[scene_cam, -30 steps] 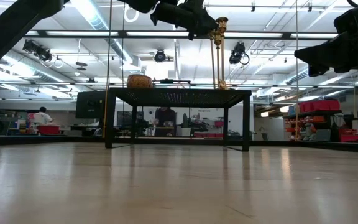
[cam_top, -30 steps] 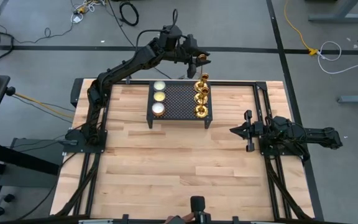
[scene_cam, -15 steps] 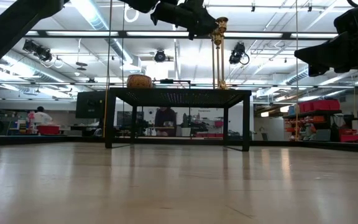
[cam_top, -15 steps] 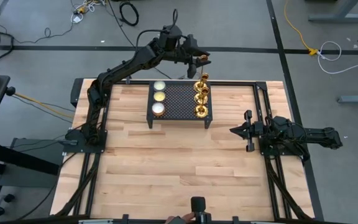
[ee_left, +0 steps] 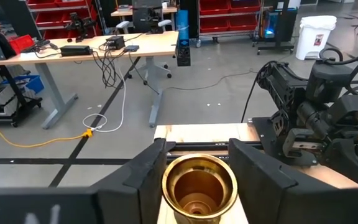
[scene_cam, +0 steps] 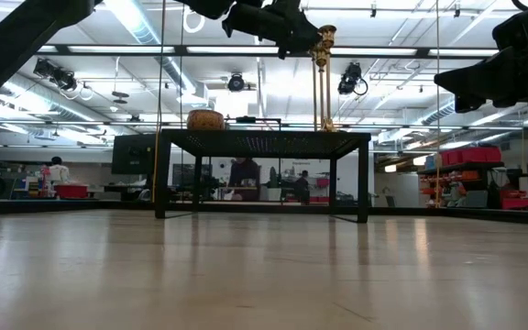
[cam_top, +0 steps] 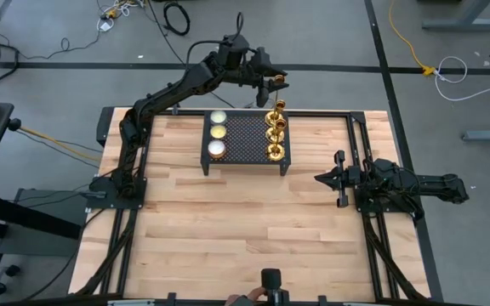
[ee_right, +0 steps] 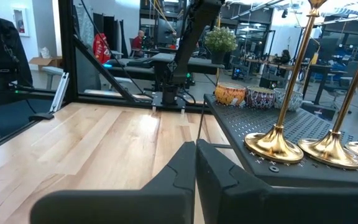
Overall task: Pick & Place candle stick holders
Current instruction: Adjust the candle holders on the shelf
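Observation:
Three gold candle stick holders [cam_top: 275,132] stand by their round bases in a row along the right side of a black mesh rack [cam_top: 245,136]; their bases [ee_right: 275,144] show in the right wrist view. My left gripper [cam_top: 275,82] is level at the farthest holder's cup top [ee_left: 199,183], high above the rack, with one finger on each side of the cup. That holder's stem [scene_cam: 319,82] stands upright on the rack. My right gripper [cam_top: 320,178] waits shut at the table's right side, with nothing in it. My left gripper has the farthest holder's cup rim [ee_left: 166,180] between its two fingers [ee_left: 145,177], coming level from the far left. The fingers lie close along both sides of the rim; whether they touch it I cannot tell. The holder stands upright with its base on the rack.
Three round tins [cam_top: 218,132] sit along the rack's left side. The rack stands on legs [scene_cam: 363,179] at the table's far middle. Bare wood [cam_top: 245,229] stretches from the rack to the near edge. A person [scene_cam: 244,174] shows in the room beyond.

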`<action>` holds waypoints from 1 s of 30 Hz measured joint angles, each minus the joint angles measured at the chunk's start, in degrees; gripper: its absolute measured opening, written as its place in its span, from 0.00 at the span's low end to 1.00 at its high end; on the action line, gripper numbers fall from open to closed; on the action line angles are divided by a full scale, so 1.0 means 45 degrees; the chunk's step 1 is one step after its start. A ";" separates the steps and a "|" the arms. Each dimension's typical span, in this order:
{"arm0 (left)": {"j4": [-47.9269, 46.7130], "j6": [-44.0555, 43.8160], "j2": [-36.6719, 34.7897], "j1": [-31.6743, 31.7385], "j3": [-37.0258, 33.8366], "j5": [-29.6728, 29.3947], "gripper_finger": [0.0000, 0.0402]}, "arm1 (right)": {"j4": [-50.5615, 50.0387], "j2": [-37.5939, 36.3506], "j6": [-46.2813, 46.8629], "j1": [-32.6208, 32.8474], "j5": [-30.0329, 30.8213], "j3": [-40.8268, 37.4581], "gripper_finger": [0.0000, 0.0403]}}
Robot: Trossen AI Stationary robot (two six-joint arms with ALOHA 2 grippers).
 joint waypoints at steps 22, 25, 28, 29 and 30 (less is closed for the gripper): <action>0.0202 -0.0446 0.0019 -0.0019 0.0000 -0.0057 0.84 | -0.0002 0.0000 0.0000 0.0002 0.0000 0.0002 0.03; 0.0335 -0.0446 0.0019 -0.0079 0.0000 -0.0290 0.85 | 0.0000 0.0000 0.0000 0.0004 0.0005 -0.0003 0.03; 0.0336 -0.0540 0.0003 -0.0084 0.0000 -0.0350 0.86 | 0.0000 0.0000 0.0000 0.0004 0.0000 0.0002 0.03; 0.0338 -0.0691 -0.0007 -0.0096 0.0000 -0.0350 0.86 | -0.0005 0.0000 0.0000 -0.0001 0.0000 0.0002 0.03; 0.0341 -0.0743 -0.0021 -0.0129 0.0000 -0.0351 0.87 | -0.0003 0.0000 0.0000 0.0003 0.0002 0.0000 0.03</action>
